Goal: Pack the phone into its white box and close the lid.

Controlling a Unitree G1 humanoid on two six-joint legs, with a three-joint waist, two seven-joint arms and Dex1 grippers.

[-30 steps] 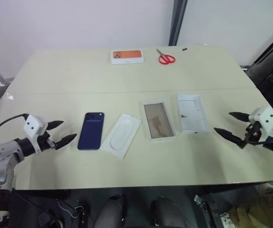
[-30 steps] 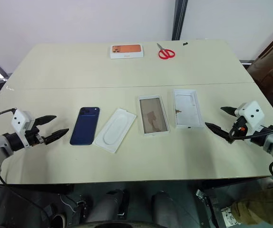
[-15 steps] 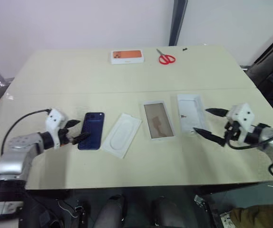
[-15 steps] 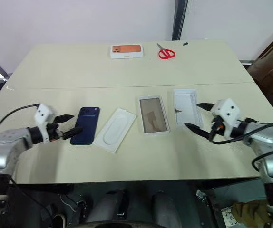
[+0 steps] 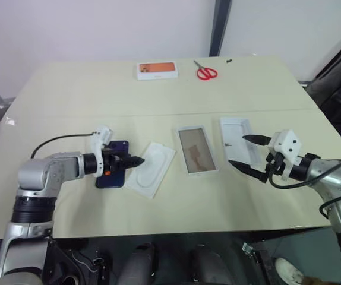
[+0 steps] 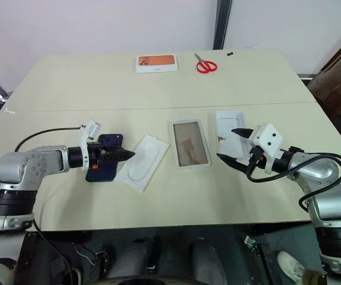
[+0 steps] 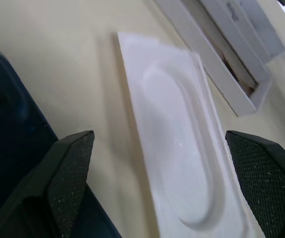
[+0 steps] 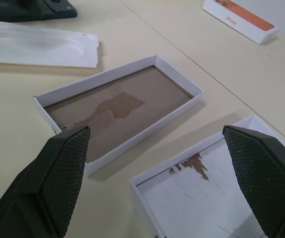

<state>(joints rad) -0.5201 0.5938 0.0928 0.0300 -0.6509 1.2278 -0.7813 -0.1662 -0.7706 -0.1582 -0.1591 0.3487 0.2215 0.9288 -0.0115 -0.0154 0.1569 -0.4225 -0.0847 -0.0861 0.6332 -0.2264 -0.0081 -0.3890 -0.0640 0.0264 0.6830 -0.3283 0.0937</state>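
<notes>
Across the pale table four flat pieces lie in a row near the front edge, with a seam running side to side behind them. From left to right: the phone, a thin white insert with an oval recess, the white box showing its brown floor, and the lid, open side up with a small brown mark. The insert lies between the phone and the box. At the far edge sit an orange-topped box and red scissors. A plain white wall rises behind the table, split by a dark upright post.

The left gripper now reaches over the phone, its black fingers spread wide and pointing toward the insert; a second ago it hung well out to the left of the phone. The right gripper, jaws wide apart, now hovers at the lid's near corner, having come in from the table's right edge. The things on the table lie where they did.
</notes>
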